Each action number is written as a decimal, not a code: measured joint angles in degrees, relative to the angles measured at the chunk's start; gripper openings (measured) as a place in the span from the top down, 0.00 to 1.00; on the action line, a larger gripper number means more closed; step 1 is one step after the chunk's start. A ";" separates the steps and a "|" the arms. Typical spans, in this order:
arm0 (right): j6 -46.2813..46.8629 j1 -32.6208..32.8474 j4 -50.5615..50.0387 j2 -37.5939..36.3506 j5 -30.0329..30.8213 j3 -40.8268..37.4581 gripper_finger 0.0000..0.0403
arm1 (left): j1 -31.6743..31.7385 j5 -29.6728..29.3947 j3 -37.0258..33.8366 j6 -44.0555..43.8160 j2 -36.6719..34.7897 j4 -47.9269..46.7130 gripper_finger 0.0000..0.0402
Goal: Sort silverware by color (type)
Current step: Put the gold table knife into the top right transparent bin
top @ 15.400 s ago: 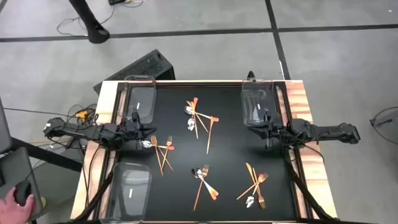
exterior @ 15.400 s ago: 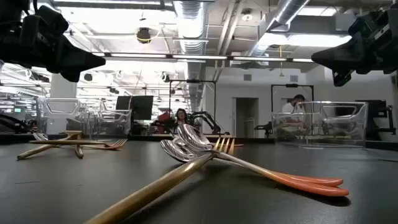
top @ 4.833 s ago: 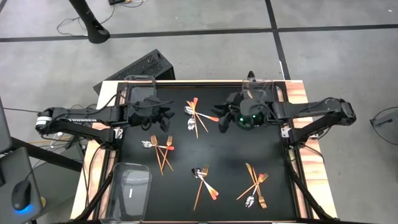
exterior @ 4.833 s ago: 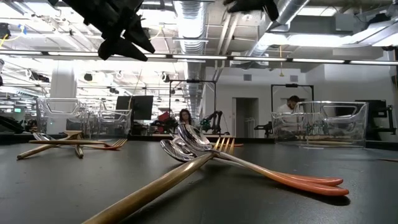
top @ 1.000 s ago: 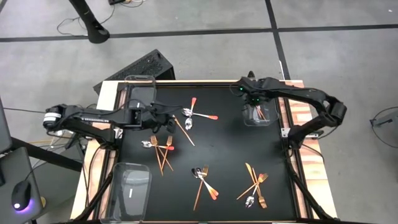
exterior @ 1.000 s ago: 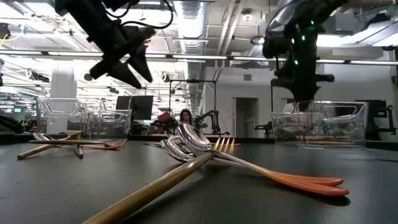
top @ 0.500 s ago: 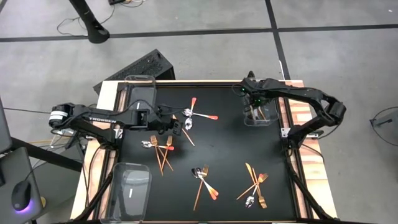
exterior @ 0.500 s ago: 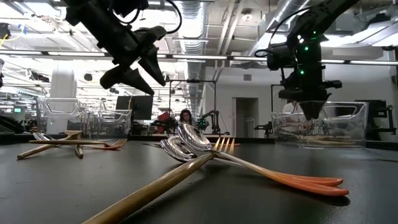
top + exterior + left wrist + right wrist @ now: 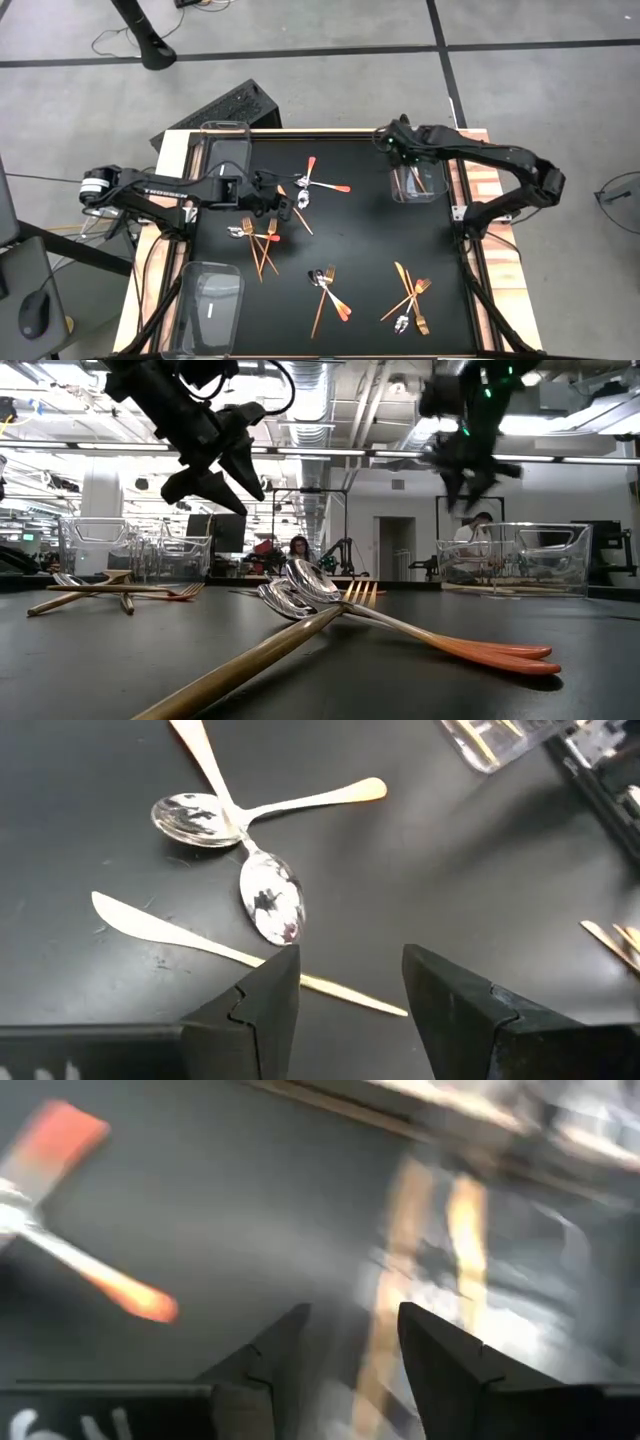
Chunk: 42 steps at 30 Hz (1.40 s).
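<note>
My left gripper (image 9: 288,203) (image 9: 350,990) hovers open above a slim copper knife (image 9: 180,942) (image 9: 304,223) that lies flat on the black mat. Two silver spoons (image 9: 270,900) with orange-red handles (image 9: 340,187) lie crossed just beyond it. My right gripper (image 9: 396,146) (image 9: 350,1350) stands open and empty in the air at the far left corner of the far-right clear bin (image 9: 414,181). Copper knives (image 9: 400,1260) lie in that bin. Other heaps of forks, knives and spoons lie at the left (image 9: 260,242), near middle (image 9: 326,286) and near right (image 9: 410,302).
Two more clear bins stand at the table's far left (image 9: 226,160) and near left (image 9: 210,305). In the low view a crossed fork and spoon (image 9: 330,600) fill the foreground. The mat between the heaps is bare.
My right gripper was down in the far-right bin. It has opened, risen out of the bin and drawn toward the bin's far left corner. My left gripper has tipped a little farther down over the knife and spoons, staying open.
</note>
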 joint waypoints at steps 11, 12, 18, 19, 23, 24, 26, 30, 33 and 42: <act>0.49 15.64 9.41 19.19 -0.39 15.73 0.64 | 3.15 2.82 0.00 7.60 -8.05 -1.38 0.61; -0.45 16.83 9.27 21.52 -0.39 17.64 0.64 | 3.41 2.78 0.00 8.27 -9.31 -1.42 0.61; -3.74 21.35 9.08 35.35 -0.40 29.71 0.69 | 4.26 2.05 0.07 10.74 -15.73 -6.75 0.61; -3.80 21.77 9.02 37.43 -0.55 31.59 0.69 | 4.26 1.55 0.07 10.81 -16.36 -7.67 0.61; -4.46 22.70 8.86 45.38 -3.77 39.68 0.70 | 4.27 0.48 0.00 12.21 -18.11 -13.10 0.61; -4.50 22.75 8.18 47.22 -4.57 41.63 0.71 | 4.27 0.59 0.03 12.36 -18.44 -13.88 0.61; -4.41 22.66 7.54 51.03 -5.36 45.69 0.71 | 4.26 1.22 0.02 12.36 -18.94 -16.90 0.61; -4.63 22.55 5.22 56.86 -6.16 53.29 0.71 | 4.26 2.14 0.02 12.41 -19.38 -20.16 0.61; -4.83 22.31 3.63 60.57 -7.98 57.93 0.71 | 4.24 2.19 0.02 13.54 -19.36 -22.05 0.61; -1.50 21.87 -1.76 67.02 -10.78 64.75 0.71 | 4.22 2.17 0.00 14.54 -19.36 -24.15 0.61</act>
